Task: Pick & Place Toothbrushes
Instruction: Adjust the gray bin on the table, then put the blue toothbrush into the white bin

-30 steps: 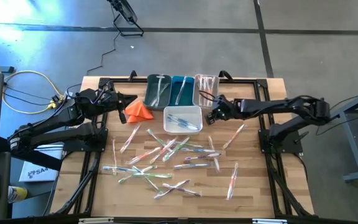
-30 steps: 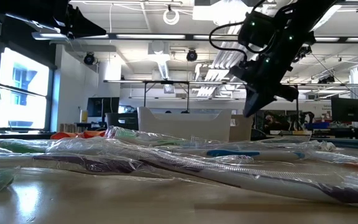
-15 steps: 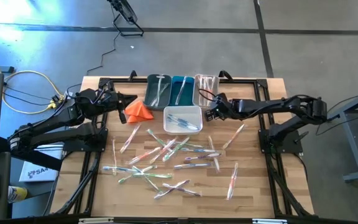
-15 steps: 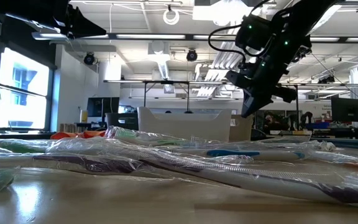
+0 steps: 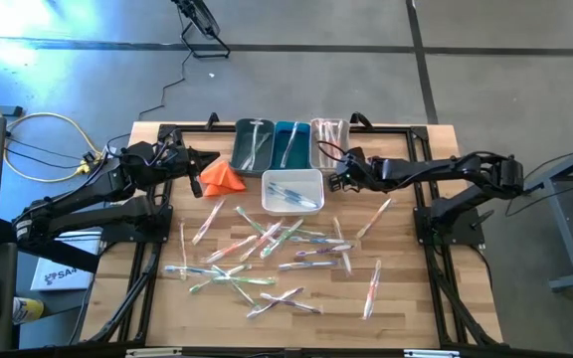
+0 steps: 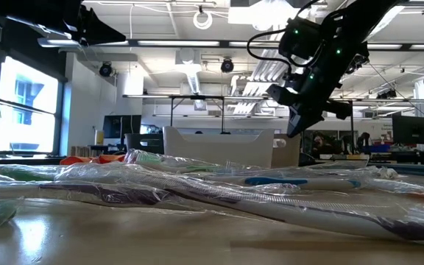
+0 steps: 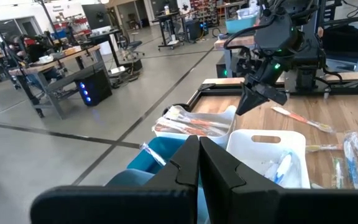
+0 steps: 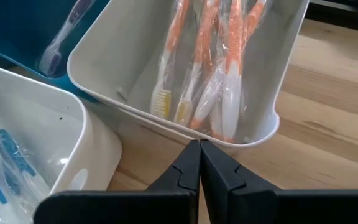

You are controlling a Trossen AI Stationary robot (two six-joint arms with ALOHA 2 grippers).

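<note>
several toothbrushes [image 8: 219, 81] beyond right claw [image 8: 199, 163]

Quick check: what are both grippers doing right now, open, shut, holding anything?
Left gripper: shut, holding nothing, near the folded orange cloth.
Right gripper: shut, holding nothing, beside the clear bin of orange-handled toothbrushes.

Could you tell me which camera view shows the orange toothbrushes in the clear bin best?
The right wrist view: the orange toothbrushes fill the clear bin close up, bristles visible. The high view shows them tiny; the left wrist view distantly; the low view not at all.
</note>
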